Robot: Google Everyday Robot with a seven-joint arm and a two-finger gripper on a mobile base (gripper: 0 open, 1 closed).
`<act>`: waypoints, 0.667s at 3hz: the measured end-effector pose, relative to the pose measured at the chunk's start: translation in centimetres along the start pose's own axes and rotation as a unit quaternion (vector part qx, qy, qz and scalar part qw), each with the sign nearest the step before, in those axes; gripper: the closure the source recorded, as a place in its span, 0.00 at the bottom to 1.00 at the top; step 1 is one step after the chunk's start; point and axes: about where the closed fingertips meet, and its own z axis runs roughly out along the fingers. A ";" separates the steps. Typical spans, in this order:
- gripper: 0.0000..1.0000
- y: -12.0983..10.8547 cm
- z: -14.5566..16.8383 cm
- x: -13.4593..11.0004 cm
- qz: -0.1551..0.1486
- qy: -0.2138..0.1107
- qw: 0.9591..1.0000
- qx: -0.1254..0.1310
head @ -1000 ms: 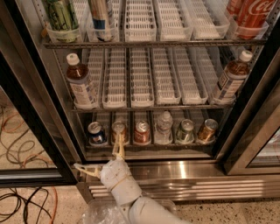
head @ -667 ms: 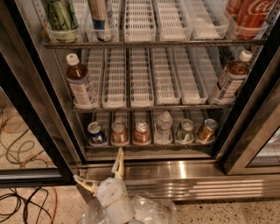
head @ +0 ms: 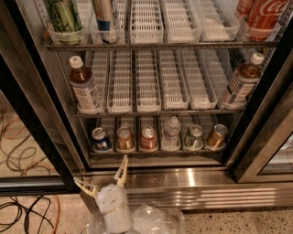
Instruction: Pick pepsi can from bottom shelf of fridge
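**Pepsi can sitting at left end of bottom row; gripper hanging outside, under the sill**

The pepsi can (head: 100, 139) is standing upright at the front of the bottom shelf (head: 155, 154), leftmost in the row of drinks, with its silver top showing. Just to its right an orange-brown can (head: 124, 138) is standing. After that come a red can (head: 148, 137), a clear water bottle (head: 171, 133), a green can (head: 194, 137) and a gold can (head: 216, 135), each in its own white lane. The whole row is sitting behind the steel sill (head: 192, 176) of the fridge (head: 32, 105).

The gripper (head: 103, 179) is hovering outside the fridge, low in front of the sill and roughly below the pepsi can, well apart from it. Its fingers (head: 122, 168) are spreading wide and gripping nothing, one pointing up across the sill and the other pointing out to the left. The wrist behind them is showing a white cover.

On the rack above, a brown tea bottle (head: 84, 89) is standing at the left end and another (head: 241, 82) at the right. A Coca-Cola can (head: 268, 13) is sitting on the top rack. Cables (head: 23, 146) are lying on the floor to the left.
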 end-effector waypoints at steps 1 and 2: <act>0.00 4.3 0.5 1.8 0.060 -0.002 0.996 0.059; 0.00 4.3 0.5 1.9 0.062 -0.001 0.996 0.060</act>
